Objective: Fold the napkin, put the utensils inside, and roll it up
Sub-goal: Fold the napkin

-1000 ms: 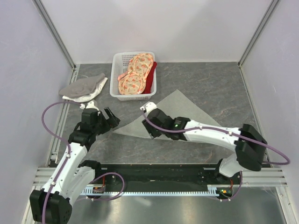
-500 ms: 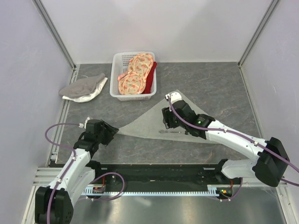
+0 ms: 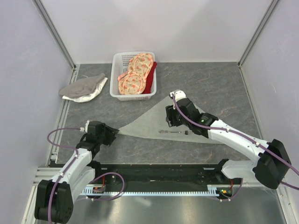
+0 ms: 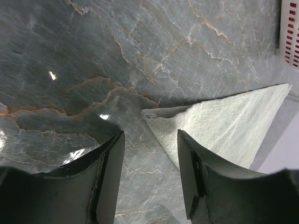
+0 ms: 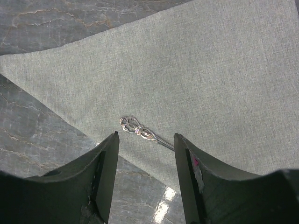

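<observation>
The grey-green napkin [image 3: 180,114] lies flat on the table, folded into a triangle. A slim silver fork [image 3: 175,132] rests on it near its front edge. My right gripper [image 3: 168,122] hovers open just behind the fork. In the right wrist view the fork's ornate handle end [image 5: 135,127] lies on the napkin [image 5: 196,65] below the gap of the right gripper [image 5: 146,136], untouched. My left gripper [image 3: 111,134] sits low at the napkin's left tip. In the left wrist view the left gripper [image 4: 150,135] is open over bare table, with the napkin's corner [image 4: 156,115] just ahead of its fingertips.
A white basket [image 3: 116,74] with orange-pink patterned cloths and a red one stands at the back. A smaller grey-and-white cloth [image 3: 84,87] lies bunched at the back left. The basket's edge [image 4: 290,32] shows in the left wrist view. Walls and metal rails close in both sides.
My right gripper has moved right and back, and the fork now lies uncovered on the napkin. My left gripper has come down to the napkin's left tip and its jaws have narrowed.
</observation>
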You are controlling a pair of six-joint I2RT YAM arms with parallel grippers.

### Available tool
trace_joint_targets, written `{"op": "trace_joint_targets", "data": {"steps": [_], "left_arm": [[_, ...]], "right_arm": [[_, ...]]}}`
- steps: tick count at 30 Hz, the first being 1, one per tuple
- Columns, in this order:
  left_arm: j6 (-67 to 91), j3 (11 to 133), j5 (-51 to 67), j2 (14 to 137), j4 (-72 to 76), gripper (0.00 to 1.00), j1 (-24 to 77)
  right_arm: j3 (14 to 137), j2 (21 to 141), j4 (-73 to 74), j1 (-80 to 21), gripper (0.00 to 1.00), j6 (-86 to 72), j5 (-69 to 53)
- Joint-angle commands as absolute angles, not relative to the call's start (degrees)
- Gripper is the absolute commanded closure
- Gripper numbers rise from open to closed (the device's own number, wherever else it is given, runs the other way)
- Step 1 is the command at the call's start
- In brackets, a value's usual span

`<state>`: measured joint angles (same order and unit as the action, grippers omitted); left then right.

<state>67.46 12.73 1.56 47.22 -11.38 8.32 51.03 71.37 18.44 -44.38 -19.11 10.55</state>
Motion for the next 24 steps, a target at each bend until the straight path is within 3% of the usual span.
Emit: {"op": "trace_joint_targets", "data": {"steps": [1, 15, 24], "left_arm": [[70.8, 11.9, 0.2, 48.3, -7.0, 0.45, 7.9], [71.0, 9.9, 0.2, 51.4, -3.4, 0.59, 7.5], [69.9, 9.3, -1.4, 52.3, -2.1, 0.81, 7.4]], "right_arm": [[50.9, 70.3, 17.0, -43.9, 0.41, -18.8, 9.8], [50.8, 70.3, 17.4, -43.2, 0.4, -18.5, 9.8], [50.7, 70.7, 17.8, -43.2, 0.39, -18.3, 10.1]]}}
